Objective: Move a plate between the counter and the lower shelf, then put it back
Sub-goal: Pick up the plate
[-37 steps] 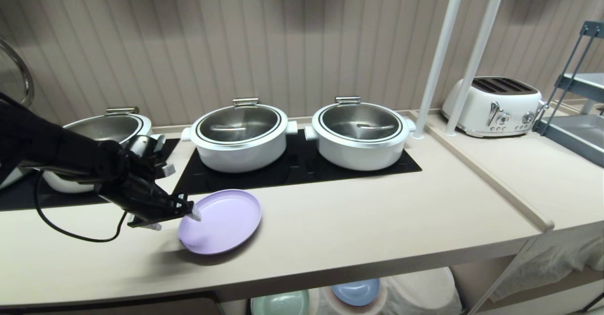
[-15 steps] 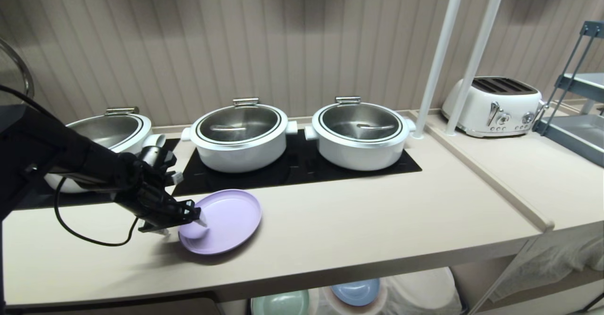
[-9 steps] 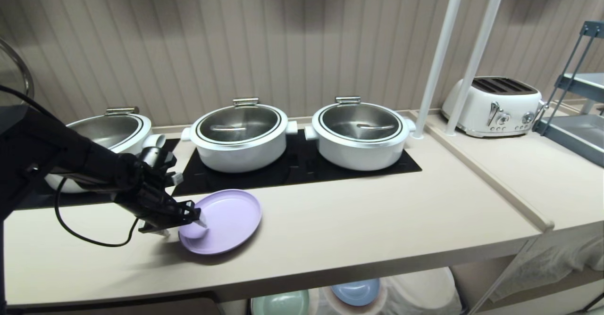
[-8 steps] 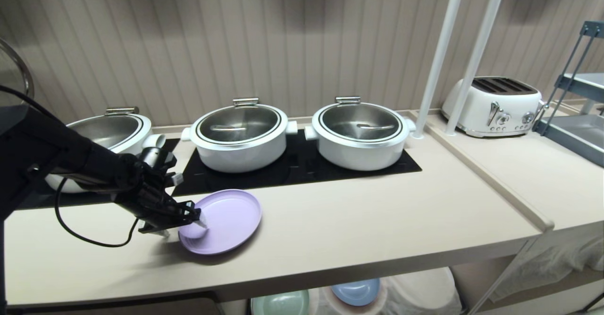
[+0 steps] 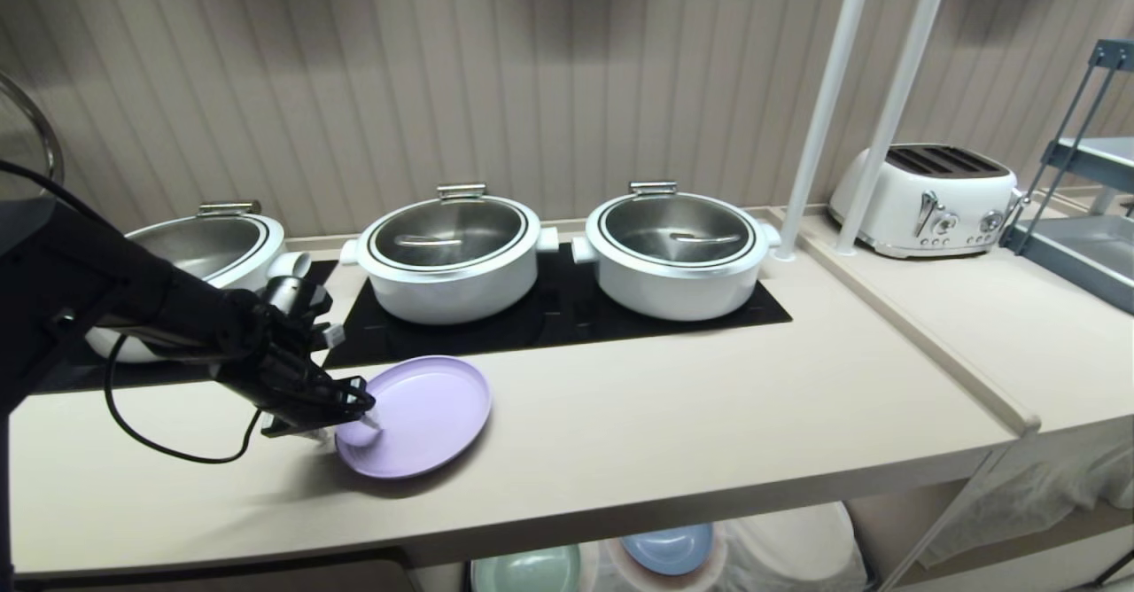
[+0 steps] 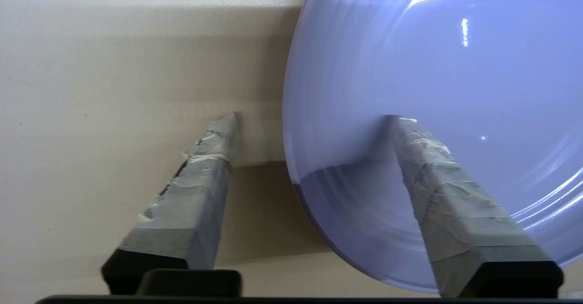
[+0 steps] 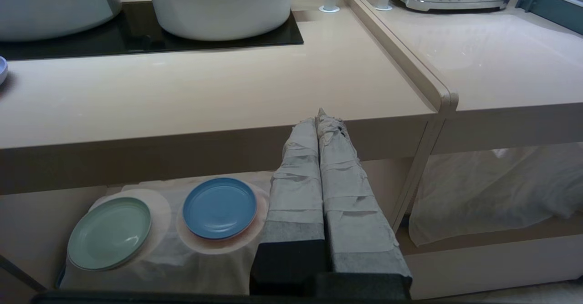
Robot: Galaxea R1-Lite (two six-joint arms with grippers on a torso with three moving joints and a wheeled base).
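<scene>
Since earlier, my left gripper (image 6: 314, 117) narrows astride the plate (image 5: 425, 413) rim on the counter (image 5: 673, 415); jaws apart. Next: pinch, lift.

My head camera looks down across the long beige counter (image 5: 673, 415). My left wrist camera sits close over that worktop and the round lilac plastic plate (image 6: 432, 90). My right wrist camera faces the counter's front edge from lower down.
</scene>
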